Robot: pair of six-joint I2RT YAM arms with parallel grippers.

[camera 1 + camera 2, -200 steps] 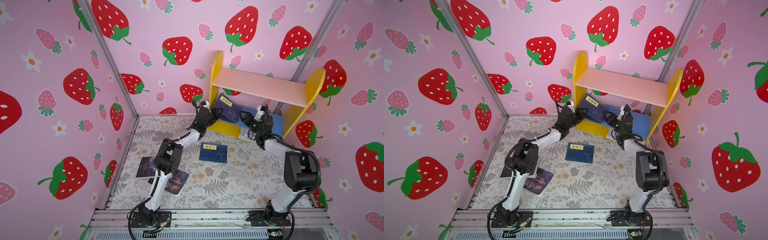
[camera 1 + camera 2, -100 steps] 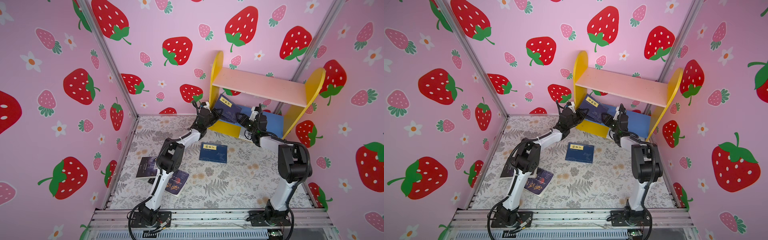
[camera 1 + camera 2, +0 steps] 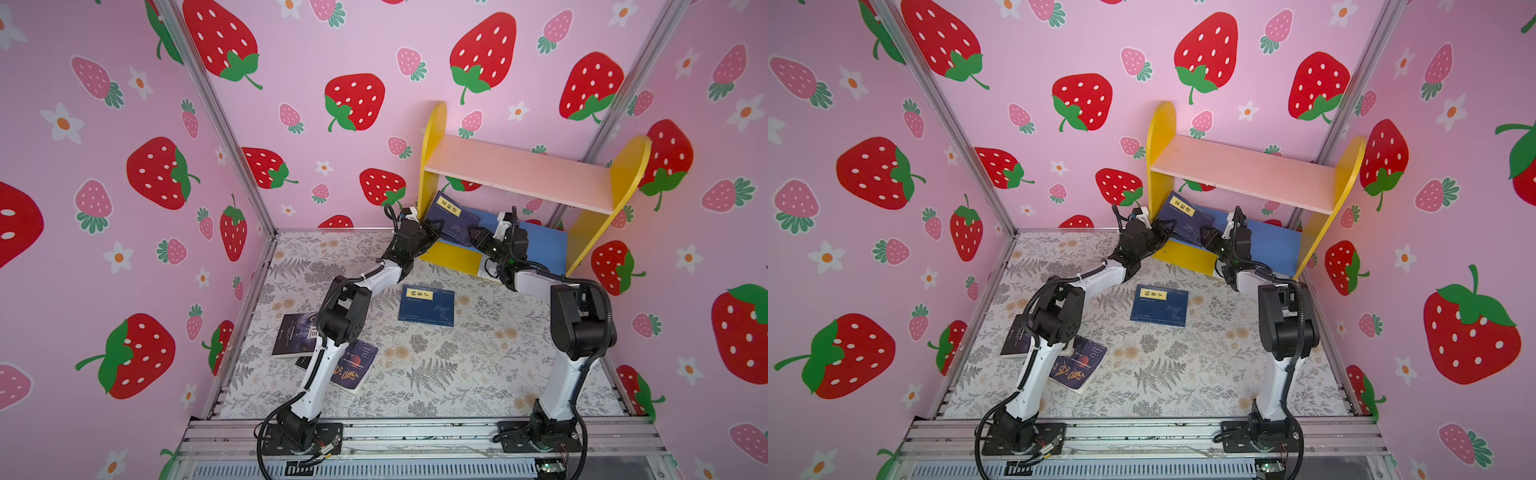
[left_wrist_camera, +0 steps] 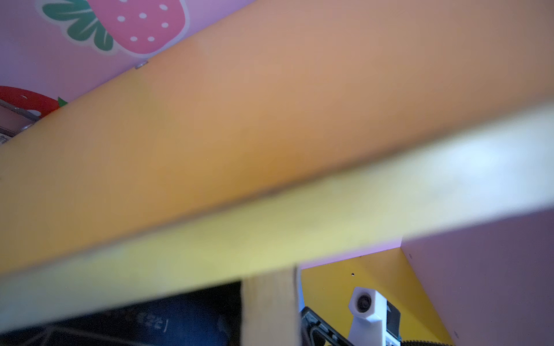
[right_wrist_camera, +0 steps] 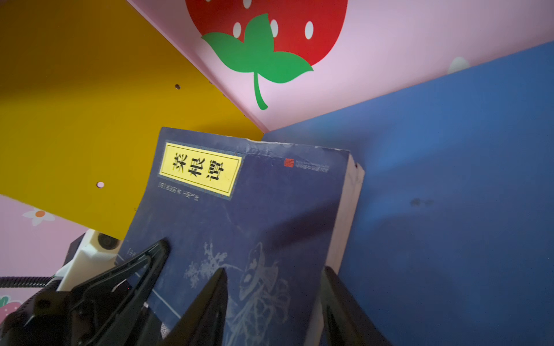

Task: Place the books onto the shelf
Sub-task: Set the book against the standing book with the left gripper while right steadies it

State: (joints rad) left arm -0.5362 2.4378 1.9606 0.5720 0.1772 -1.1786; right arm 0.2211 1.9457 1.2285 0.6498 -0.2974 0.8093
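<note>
The left gripper clamps the navy book by a corner. The right gripper straddles its page edge, grip unclear. The book tilts over the blue board of the shelf, beside the yellow side. Likely mid-shelving; next, tip it upright, then release.

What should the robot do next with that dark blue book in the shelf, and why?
Probably close the right fingers on the navy book: they stand open astride its page edge, while the left fingers pinch its corner and it leans tilted over the blue board.
</note>
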